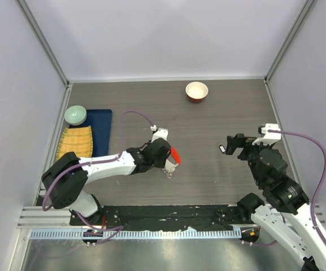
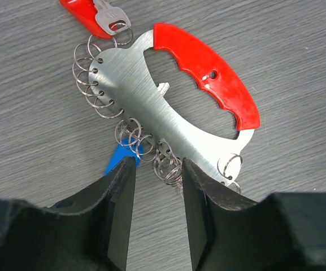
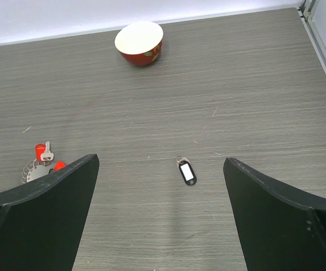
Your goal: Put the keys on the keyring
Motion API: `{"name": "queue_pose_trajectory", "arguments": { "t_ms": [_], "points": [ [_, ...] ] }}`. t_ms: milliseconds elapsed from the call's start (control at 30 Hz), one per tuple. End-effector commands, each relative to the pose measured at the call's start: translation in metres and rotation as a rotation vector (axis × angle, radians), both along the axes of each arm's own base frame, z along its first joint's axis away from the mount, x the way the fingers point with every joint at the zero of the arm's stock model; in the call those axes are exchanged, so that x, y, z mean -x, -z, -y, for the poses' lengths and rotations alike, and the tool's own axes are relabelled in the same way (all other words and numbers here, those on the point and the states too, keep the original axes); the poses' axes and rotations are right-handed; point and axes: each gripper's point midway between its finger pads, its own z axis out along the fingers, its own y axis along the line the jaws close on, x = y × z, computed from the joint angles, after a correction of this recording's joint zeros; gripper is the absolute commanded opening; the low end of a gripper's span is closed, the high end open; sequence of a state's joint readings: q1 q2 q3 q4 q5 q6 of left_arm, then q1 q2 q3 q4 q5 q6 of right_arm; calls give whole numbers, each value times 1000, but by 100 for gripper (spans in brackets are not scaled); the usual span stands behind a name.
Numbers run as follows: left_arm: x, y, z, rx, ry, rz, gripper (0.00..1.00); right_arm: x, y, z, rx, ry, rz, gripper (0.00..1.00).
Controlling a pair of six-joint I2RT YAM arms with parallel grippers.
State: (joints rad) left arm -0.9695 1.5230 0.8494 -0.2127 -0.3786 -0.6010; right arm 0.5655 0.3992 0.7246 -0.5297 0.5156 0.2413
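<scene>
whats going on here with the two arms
The left gripper hangs just over the keyring, jaws parted at its small wire rings, a blue key peeking out beneath. The right gripper is wide open and empty; the black-and-white key tag lies loose on the table before it.

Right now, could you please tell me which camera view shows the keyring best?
The left wrist view: the keyring fills the frame, red grip, steel plate and small rings all sharp. The top external view shows it partly hidden by the left gripper; the right wrist view shows it tiny, near the left edge.
</scene>
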Motion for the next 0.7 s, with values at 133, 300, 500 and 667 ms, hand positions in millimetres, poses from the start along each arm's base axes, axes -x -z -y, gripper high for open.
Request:
{"name": "queue_pose_trajectory", "arguments": {
  "t_ms": [133, 300, 500, 667],
  "points": [
    [-6, 4, 11, 29, -18, 9, 42, -5, -7, -7, -4, -22, 20, 100],
    [-5, 19, 13, 7, -14, -17, 39, -6, -6, -8, -2, -30, 17, 100],
    [-7, 21, 16, 4, -9, -17, 28, -6, -5, -10, 0, -38, 13, 100],
    [-7, 16, 14, 9, -6, -4, 16, -6, -4, -12, 2, -47, 10, 100]
  ]
}}
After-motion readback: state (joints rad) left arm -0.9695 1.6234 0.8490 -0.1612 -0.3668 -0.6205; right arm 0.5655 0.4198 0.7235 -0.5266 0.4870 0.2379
